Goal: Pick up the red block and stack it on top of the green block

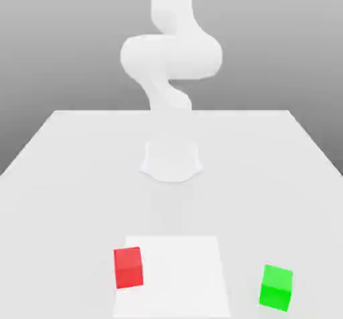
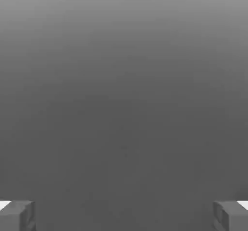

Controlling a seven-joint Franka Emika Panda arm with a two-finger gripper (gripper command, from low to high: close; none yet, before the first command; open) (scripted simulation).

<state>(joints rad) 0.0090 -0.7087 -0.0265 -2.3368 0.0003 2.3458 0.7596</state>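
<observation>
Red block (image 1: 128,268) lay on the edge of a white patch (image 1: 179,277), well apart from the green block (image 1: 276,288), as we judged it light, rigid and best taken by opposite side faces, our gripper's fingertips (image 2: 124,216) spread wide and empty.

The red block (image 1: 128,268) is a plain, bright red cube lying flat at the exterior view's left, overlapping in that view the left edge of a pale rectangular patch; it is turned slightly, with its top and a side face visible. The green block (image 1: 276,287), a uniformly bright green cube, lies flat at the exterior view's right, also slightly rotated, beyond the patch's right edge. The two blocks are well apart, neither stacked on the other.
</observation>
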